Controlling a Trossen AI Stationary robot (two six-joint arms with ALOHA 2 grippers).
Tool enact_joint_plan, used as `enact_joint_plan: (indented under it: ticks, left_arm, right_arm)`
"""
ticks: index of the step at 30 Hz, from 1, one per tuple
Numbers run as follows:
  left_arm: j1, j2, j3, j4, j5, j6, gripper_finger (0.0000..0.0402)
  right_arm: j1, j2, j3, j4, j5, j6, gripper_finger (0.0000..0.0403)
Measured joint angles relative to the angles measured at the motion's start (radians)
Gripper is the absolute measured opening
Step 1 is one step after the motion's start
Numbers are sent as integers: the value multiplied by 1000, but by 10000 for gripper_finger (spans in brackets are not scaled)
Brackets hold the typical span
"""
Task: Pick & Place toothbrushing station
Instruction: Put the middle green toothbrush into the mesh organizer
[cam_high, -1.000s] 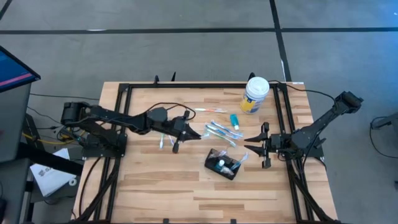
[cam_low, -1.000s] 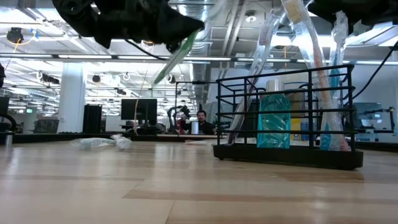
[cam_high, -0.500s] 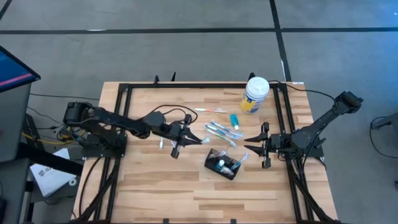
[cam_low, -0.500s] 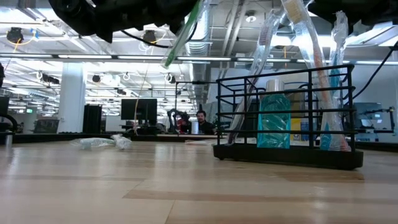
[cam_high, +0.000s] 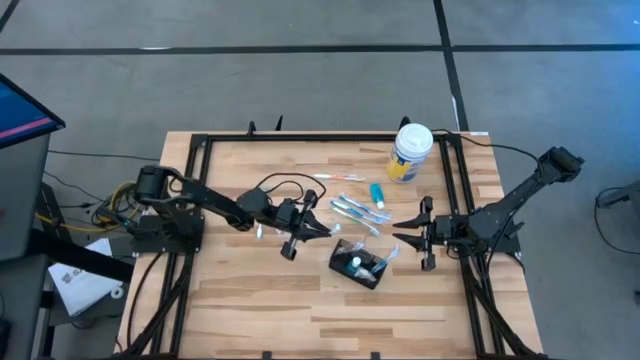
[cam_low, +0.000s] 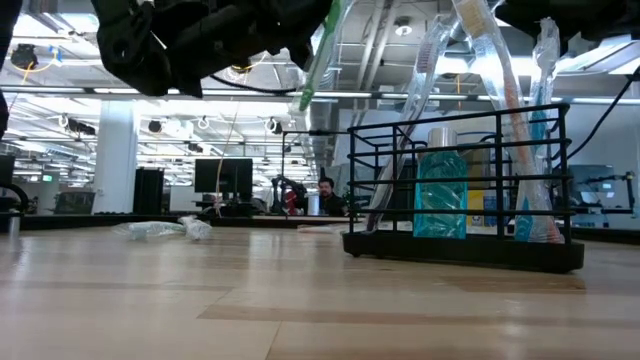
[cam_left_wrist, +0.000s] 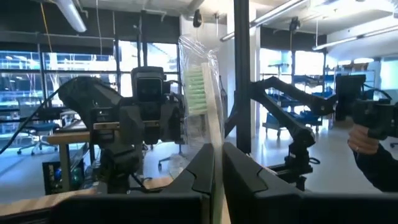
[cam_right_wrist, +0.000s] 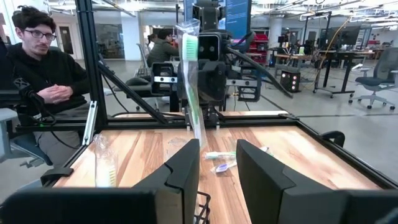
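Observation:
The toothbrushing station (cam_high: 358, 263) is a black wire holder standing on the table right of centre. In the low view (cam_low: 460, 200) it holds a turquoise bottle and several wrapped toothbrushes. My left gripper (cam_high: 312, 227) is just left of the station, above the table, shut on a green-and-white toothbrush in clear wrap (cam_left_wrist: 198, 93). That toothbrush also shows in the right wrist view (cam_right_wrist: 189, 68) and the low view (cam_low: 322, 45). My right gripper (cam_high: 398, 230) waits open and empty to the right of the station. My left gripper pinches the toothbrush's handle (cam_left_wrist: 217, 152) between its two fingers, below the green bristle head (cam_left_wrist: 195, 87). The fingers come level from the table's left and lie across the handle. The toothbrush stands nearly upright, slightly tilted, head up, clear of the table.
Several loose wrapped toothbrushes (cam_high: 352, 210) and a small blue tube (cam_high: 377, 193) lie behind the station. Another wrapped brush (cam_high: 258, 230) lies under the left arm. A white-lidded, yellow-labelled tub (cam_high: 410, 153) stands at the far right. A person (cam_right_wrist: 43, 62) sits beyond the table's left side.
My left gripper has gone toward the table's right edge and a little nearer, toward the station, carrying the toothbrush. The toothbrush has turned from a slant to nearly upright. The gripper has stayed shut on it.

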Motion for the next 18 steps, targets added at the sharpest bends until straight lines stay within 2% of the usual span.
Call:
enact_joint_plan:
  ticks: [12,18]
  left_arm:
    - [-65,67,0,136,-40,-20,7]
    - [-85,67,0,149,-64,26,7]
  right_arm:
    - [0,0,0,0,0,0,98]
    - [0,0,0,0,0,0,98]
